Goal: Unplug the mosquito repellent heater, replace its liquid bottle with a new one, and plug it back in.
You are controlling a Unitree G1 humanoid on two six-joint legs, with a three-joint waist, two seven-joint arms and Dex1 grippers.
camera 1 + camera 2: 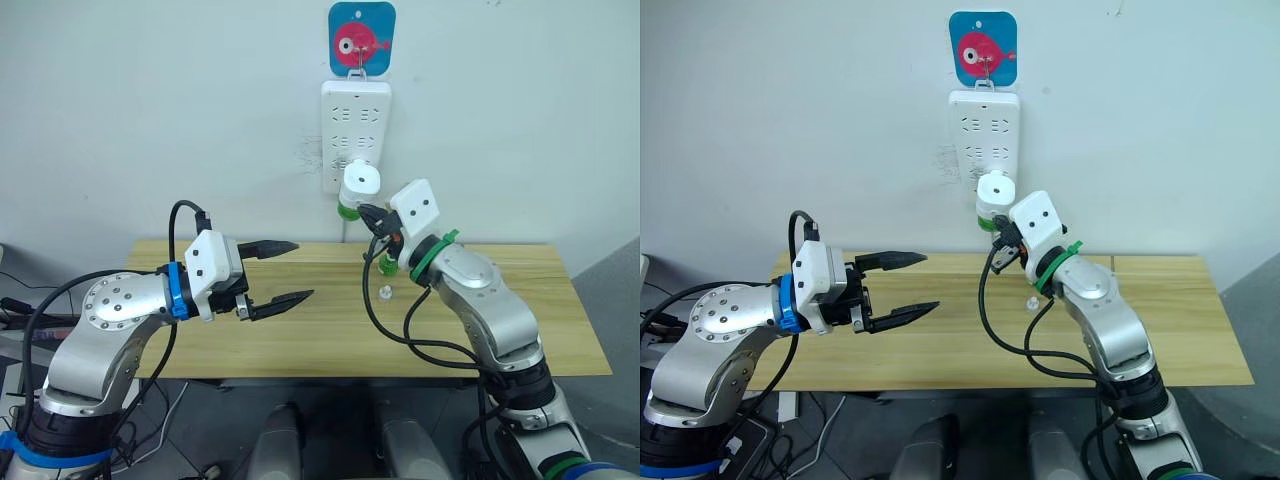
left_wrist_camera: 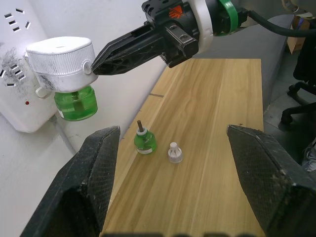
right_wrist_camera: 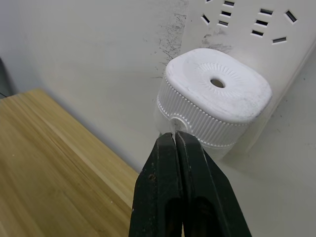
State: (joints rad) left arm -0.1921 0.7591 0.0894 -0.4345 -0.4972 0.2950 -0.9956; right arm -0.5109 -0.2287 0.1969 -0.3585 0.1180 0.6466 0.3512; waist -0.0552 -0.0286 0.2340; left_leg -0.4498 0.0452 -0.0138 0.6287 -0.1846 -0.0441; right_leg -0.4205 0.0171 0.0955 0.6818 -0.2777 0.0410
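Observation:
The white mosquito repellent heater [image 1: 360, 180] is plugged into the lower part of a white power strip [image 1: 355, 115] on the wall. A green liquid bottle [image 2: 75, 103] is fitted under the heater. My right gripper [image 3: 175, 136] is shut with nothing between its fingers, and its tips touch the heater's ribbed side. A second green bottle [image 2: 144, 140] with a bare wick stands on the wooden table [image 1: 500, 320] below the strip, beside a small white cap [image 2: 174, 153]. My left gripper [image 1: 302, 269] is open and hovers above the table's left part, apart from everything.
A blue hook plate with a pink fish [image 1: 361, 38] holds the power strip on the white wall. My right arm's black cables [image 1: 385, 325] hang over the table's middle.

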